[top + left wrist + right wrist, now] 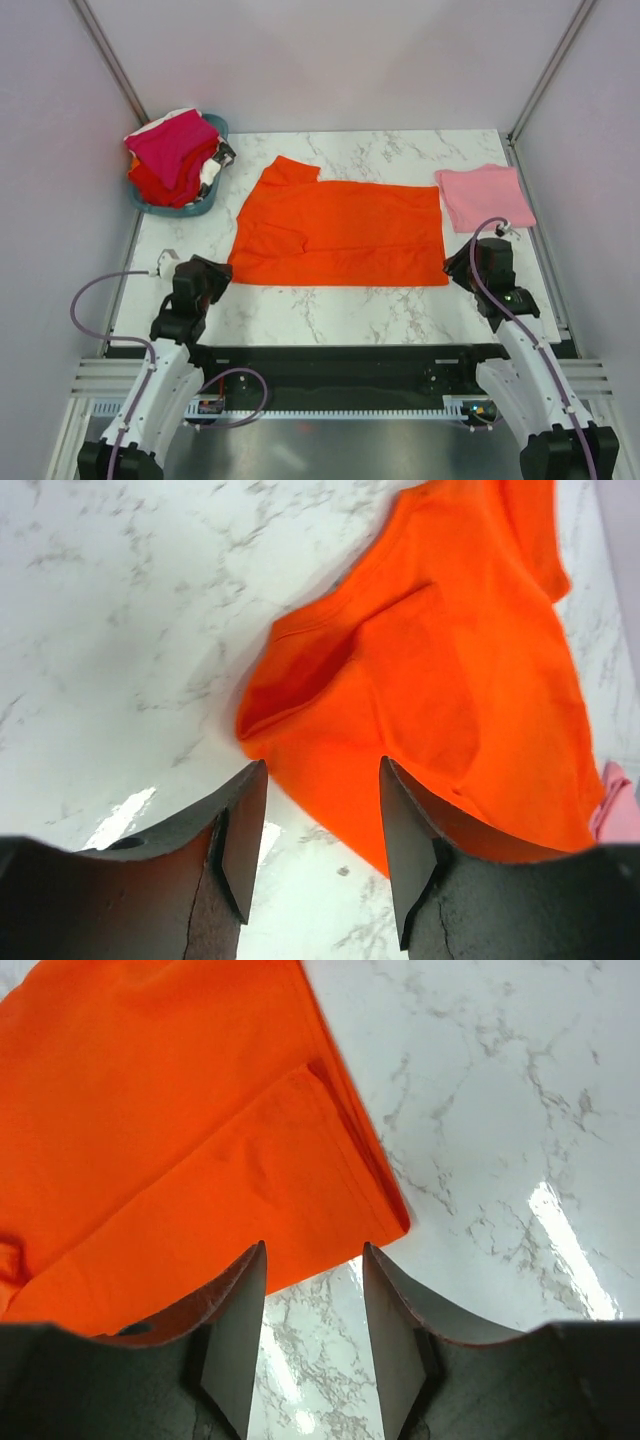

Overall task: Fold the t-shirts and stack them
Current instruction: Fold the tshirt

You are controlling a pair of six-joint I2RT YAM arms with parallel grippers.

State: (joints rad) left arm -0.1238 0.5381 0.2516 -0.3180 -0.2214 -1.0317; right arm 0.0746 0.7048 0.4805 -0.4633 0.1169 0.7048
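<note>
Directly between left tool (221, 273) and right tool (453, 268), flat orange-red t-shirt (340, 235).

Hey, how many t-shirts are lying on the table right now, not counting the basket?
2. The orange-red t-shirt lies spread mid-table; the pink t-shirt lies folded at the far right. More are piled in the teal basket, some likely hidden.

marble table (330, 302) | orange-red t-shirt (340, 235) centre | pink t-shirt (485, 197) right | teal basket (190, 210) left
</note>
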